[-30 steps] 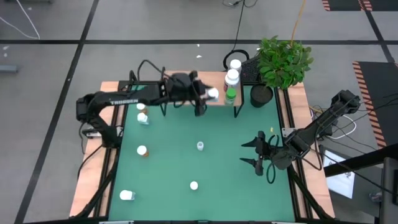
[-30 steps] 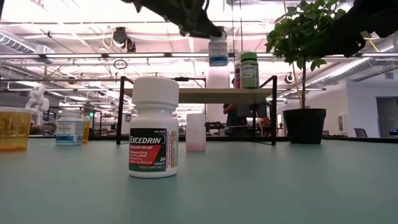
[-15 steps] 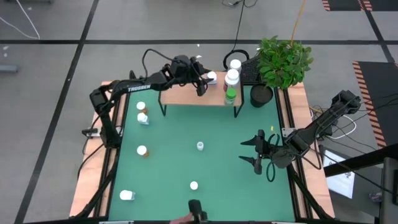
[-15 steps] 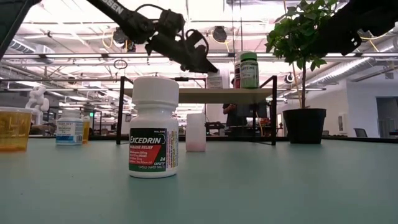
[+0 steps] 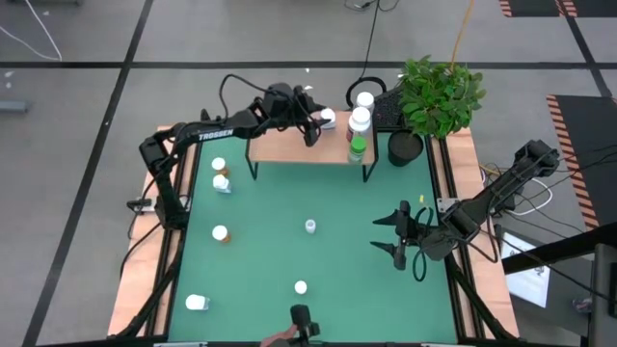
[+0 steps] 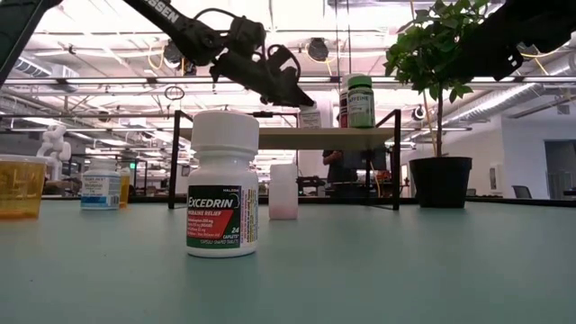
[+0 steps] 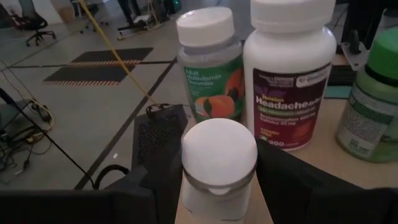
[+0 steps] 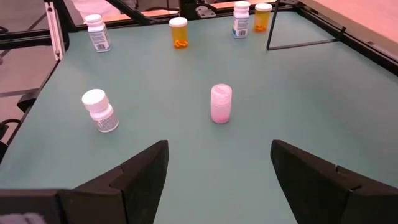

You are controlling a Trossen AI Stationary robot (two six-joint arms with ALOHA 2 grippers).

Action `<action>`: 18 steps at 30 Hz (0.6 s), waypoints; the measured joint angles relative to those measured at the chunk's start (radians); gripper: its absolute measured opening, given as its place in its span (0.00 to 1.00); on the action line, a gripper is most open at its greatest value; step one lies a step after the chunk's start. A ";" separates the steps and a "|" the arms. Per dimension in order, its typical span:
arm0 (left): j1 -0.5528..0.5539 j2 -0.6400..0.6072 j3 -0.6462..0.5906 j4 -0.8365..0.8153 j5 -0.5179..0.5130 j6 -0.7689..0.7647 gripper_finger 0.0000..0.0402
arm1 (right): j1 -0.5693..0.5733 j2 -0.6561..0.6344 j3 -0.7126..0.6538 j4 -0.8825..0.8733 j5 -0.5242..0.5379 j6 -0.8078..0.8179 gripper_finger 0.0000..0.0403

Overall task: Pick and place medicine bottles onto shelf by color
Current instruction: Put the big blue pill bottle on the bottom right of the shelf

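The shelf (image 5: 284, 149) stands at the table's far side, with a green bottle (image 5: 358, 146) and two white-capped bottles (image 5: 360, 118) on its right end. My left gripper (image 5: 318, 123) is over the shelf's far edge, shut on a small white-capped bottle (image 7: 219, 165). My right gripper (image 5: 398, 241) is open and empty above the table's right part. A pink bottle (image 5: 310, 226), an Excedrin bottle (image 5: 301, 287), an orange bottle (image 5: 221, 233) and others stand on the green mat. My left gripper pinches the small bottle's body just below its white cap (image 7: 219, 186) between its two fingers. The fingers slant down from the table's left side. The bottle stands upright, its base at the shelf's top (image 6: 310, 126); I cannot tell whether it rests there.
A potted plant (image 5: 405, 147) stands right of the shelf. Two bottles (image 5: 220, 173) stand at the mat's far left, one (image 5: 197, 303) at its near left. A hand with a dark object (image 5: 301, 326) shows at the table's near edge.
My left gripper has carried the small bottle toward the table's far edge and down to the shelf's top, then held there. A hand with a dark object has come in at the near edge.
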 joint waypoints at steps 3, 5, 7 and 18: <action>0.000 0.000 0.000 -0.003 0.000 0.001 0.46 | 0.000 0.000 0.000 0.000 0.000 0.000 0.69; 0.000 0.000 0.000 -0.003 0.000 0.000 0.46 | 0.000 0.000 0.000 0.000 0.000 0.000 0.69; 0.000 0.000 0.000 -0.003 0.000 0.000 0.46 | 0.000 0.000 0.000 0.000 0.000 0.000 0.69; 0.000 0.000 0.000 -0.011 0.000 -0.036 0.54 | 0.000 0.000 0.000 0.000 0.000 0.000 0.69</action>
